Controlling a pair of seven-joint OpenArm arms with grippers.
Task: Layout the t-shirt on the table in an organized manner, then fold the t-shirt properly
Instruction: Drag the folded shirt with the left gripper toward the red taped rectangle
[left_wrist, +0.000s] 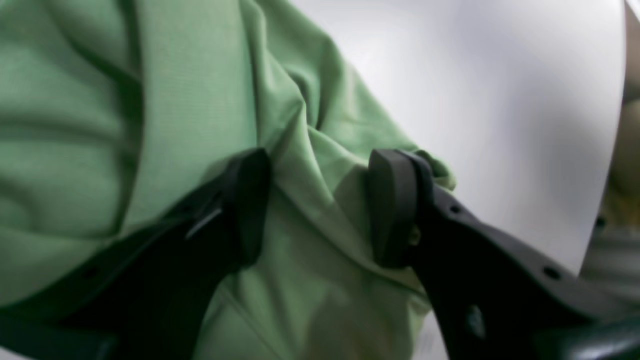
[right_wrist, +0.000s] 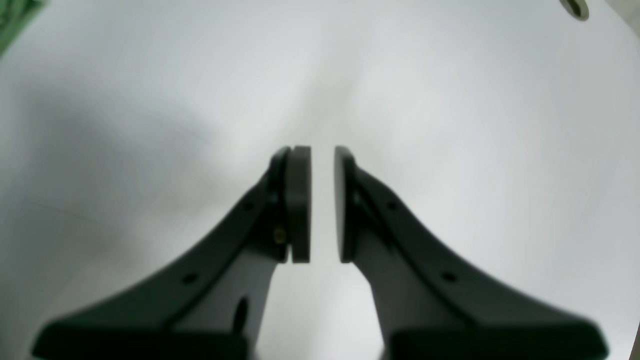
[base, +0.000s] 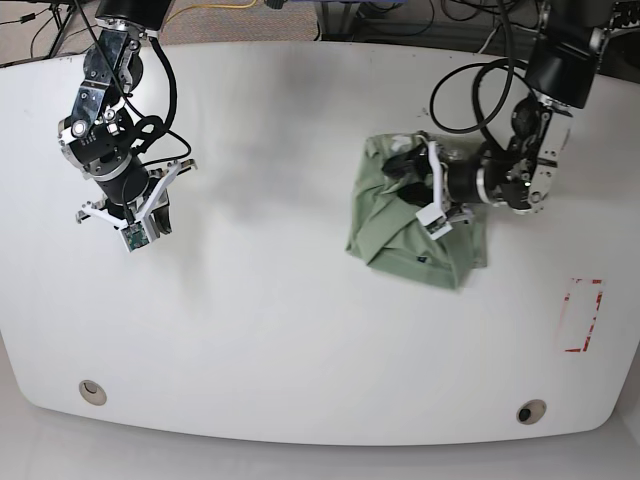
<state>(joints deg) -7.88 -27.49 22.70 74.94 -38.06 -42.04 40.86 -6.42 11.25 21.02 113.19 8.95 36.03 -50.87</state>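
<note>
- White counter (base: 300, 330) lies under everything, broad and smooth with rounded edges, two round grommet holes near its front edge and a small red-outlined rectangle (base: 582, 315) towards one side; most of its surface lies bare, which leaves plenty of room to spread the garment out
- Sage-green t-shirt (base: 415, 215) is held above the counter well over towards the left arm's side, bunched into a rough, crumpled block instead of lying flat; in the left wrist view the knit shows deep folds, soft ridges and a seam line, and no sleeve or collar can be picked out for certain, so I judge the laying-out step is not yet done
- Left gripper (left_wrist: 320, 205) is up off the counter with its fingers (left_wrist: 395, 205) part open, closed on a thick bunch of cloth; they are gripping, not released, and the shirt is being carried along with the hand
- Right gripper (right_wrist: 322, 202) hangs over bare counter well apart from the t-shirt, its fingers (right_wrist: 299, 202) drawn nearly together with only a slim gap and nothing between them; it seems parked out of the way while the other arm works
</note>
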